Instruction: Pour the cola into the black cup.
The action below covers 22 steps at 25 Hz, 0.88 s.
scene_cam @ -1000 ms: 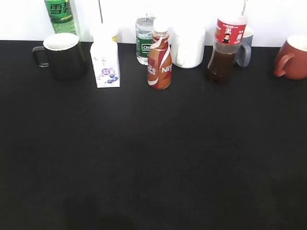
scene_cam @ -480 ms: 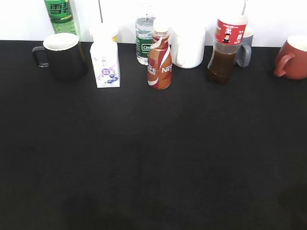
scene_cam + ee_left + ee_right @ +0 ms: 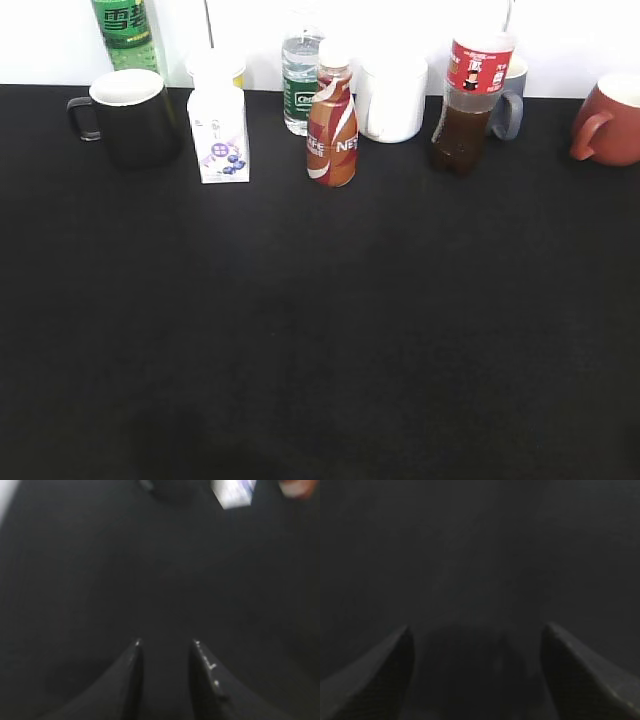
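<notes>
The cola (image 3: 468, 103), a clear bottle of dark brown liquid with a red label, stands upright at the back right of the black table. The black cup (image 3: 128, 116), white inside with a loop handle on its left, stands at the back left. Neither gripper shows in the exterior view. In the left wrist view my left gripper (image 3: 166, 642) is open with a narrow gap, empty, over bare black cloth. In the right wrist view my right gripper (image 3: 477, 630) is wide open and empty over bare black cloth.
Along the back stand a green bottle (image 3: 124, 30), a white carton (image 3: 219, 132), a water bottle (image 3: 301, 85), an orange-brown coffee bottle (image 3: 332, 118), a white mug (image 3: 392, 98), a grey mug (image 3: 507, 100) and a reddish-brown mug (image 3: 608, 120). The carton's base (image 3: 234, 491) shows in the left wrist view.
</notes>
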Tool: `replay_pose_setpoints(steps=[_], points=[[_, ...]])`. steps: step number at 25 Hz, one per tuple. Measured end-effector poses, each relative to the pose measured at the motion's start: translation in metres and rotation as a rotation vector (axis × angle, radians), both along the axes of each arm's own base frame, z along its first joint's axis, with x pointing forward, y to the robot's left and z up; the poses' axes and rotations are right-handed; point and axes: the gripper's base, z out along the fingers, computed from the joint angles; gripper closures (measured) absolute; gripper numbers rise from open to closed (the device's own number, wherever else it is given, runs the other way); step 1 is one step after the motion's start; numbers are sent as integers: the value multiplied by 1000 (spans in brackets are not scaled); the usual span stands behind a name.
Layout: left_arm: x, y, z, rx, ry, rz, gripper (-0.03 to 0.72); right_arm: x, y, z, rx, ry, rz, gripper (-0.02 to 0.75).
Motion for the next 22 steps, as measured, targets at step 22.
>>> replay_pose_setpoints(steps=[22], points=[[-13, 1, 0, -6, -77, 35, 465, -14, -1, 0, 6, -87, -52, 146]])
